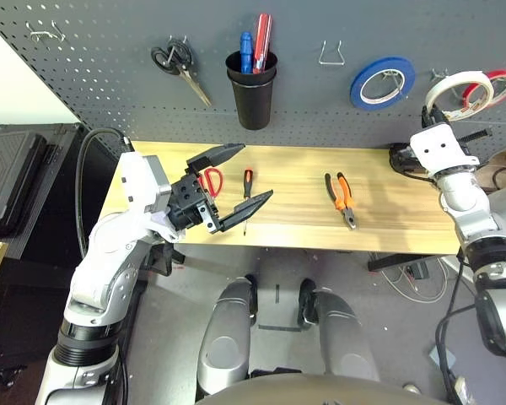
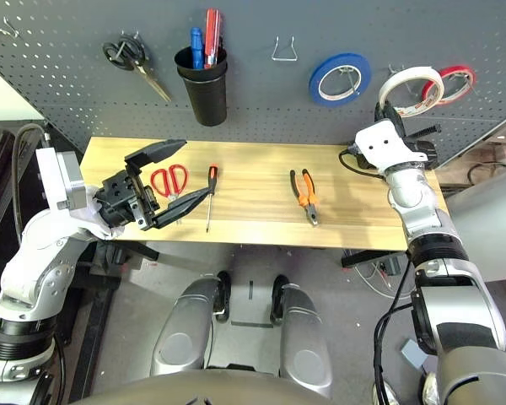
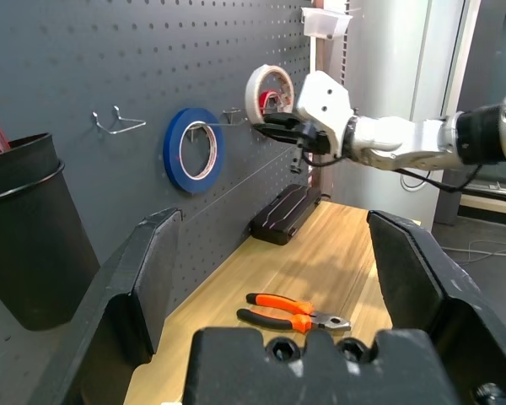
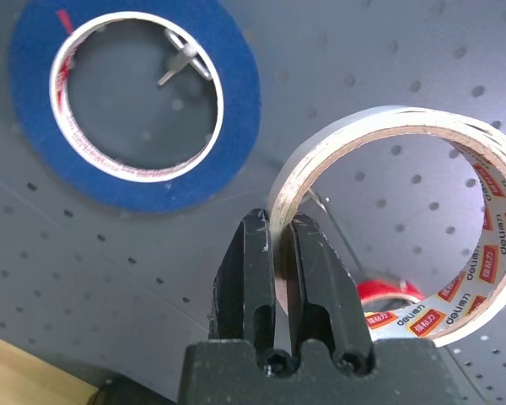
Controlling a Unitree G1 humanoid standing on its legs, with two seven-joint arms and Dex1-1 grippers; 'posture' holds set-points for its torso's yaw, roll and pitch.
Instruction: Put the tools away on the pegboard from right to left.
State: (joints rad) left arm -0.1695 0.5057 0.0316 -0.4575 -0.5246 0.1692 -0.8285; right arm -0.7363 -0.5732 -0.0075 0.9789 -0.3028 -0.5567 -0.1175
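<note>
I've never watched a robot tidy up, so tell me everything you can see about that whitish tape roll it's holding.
The cream-white tape roll is a wide ring with a printed red-and-white inner core. The right gripper pinches its wall, one black finger inside, one outside. It is held up against the dark pegboard, beside the blue tape roll and in front of the red one.

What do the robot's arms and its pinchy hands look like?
Both arms are shiny silver with black joint rings and white wrist blocks. Thick black cables loop beside them. The left end effector has two long, pointed black fingers on a black base with bolts. The right end effector has two slim black fingers with rounded tips.
</note>
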